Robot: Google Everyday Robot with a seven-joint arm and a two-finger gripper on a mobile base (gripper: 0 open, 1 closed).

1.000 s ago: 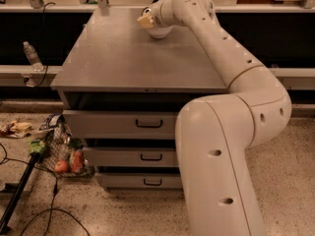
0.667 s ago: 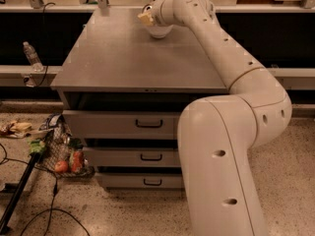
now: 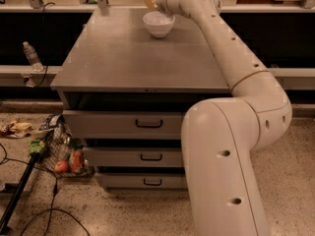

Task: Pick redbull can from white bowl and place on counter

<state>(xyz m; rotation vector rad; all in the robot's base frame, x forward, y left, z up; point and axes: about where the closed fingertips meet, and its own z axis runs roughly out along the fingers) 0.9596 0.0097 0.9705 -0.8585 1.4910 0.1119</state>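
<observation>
My gripper [image 3: 150, 0] hangs over the far end of the grey counter [image 3: 123, 58], shut, and I cannot tell whether it is holding anything. The white bowl [image 3: 158, 24] stands upright on the counter just beneath it; I cannot make out the redbull can, either in the bowl or at the gripper. Well to the gripper's left and lower, a clear water bottle [image 3: 32, 56] stands on a pale ledge [image 3: 19, 72], its label too small to read
</observation>
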